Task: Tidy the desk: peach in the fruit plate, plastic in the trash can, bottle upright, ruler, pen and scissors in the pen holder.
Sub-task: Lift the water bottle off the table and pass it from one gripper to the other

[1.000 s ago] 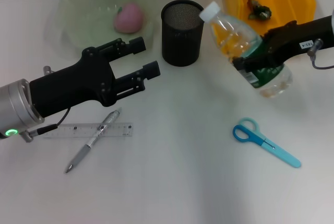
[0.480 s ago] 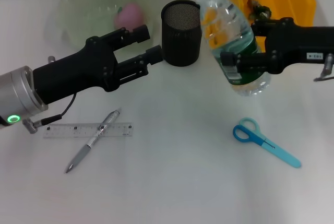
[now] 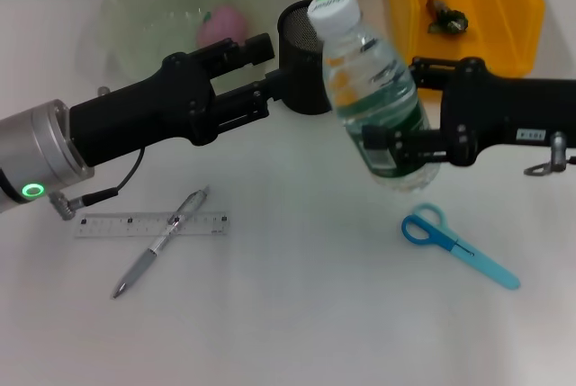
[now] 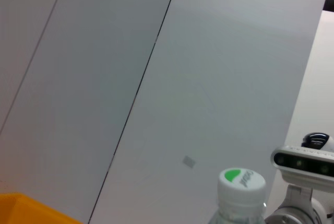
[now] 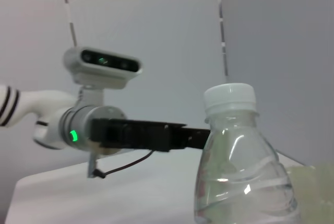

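Above the middle of the desk (image 3: 297, 332), my right claw (image 3: 396, 148) is clamped around the bottle (image 3: 369, 89), cap tipped slightly left. My left claw (image 3: 261, 76) hangs with fingers apart beside the pen holder (image 3: 301, 89), near the bottle.

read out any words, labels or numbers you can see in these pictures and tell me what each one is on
Bottle cap: dark print on its green top, too blurred to read.
Bottle label: green band held in the right gripper, print too small to read.
Right arm sticker: white tag with dark characters, not legible.
Ruler: scale marks and tiny numerals, too small to read.
Nothing else carries text.
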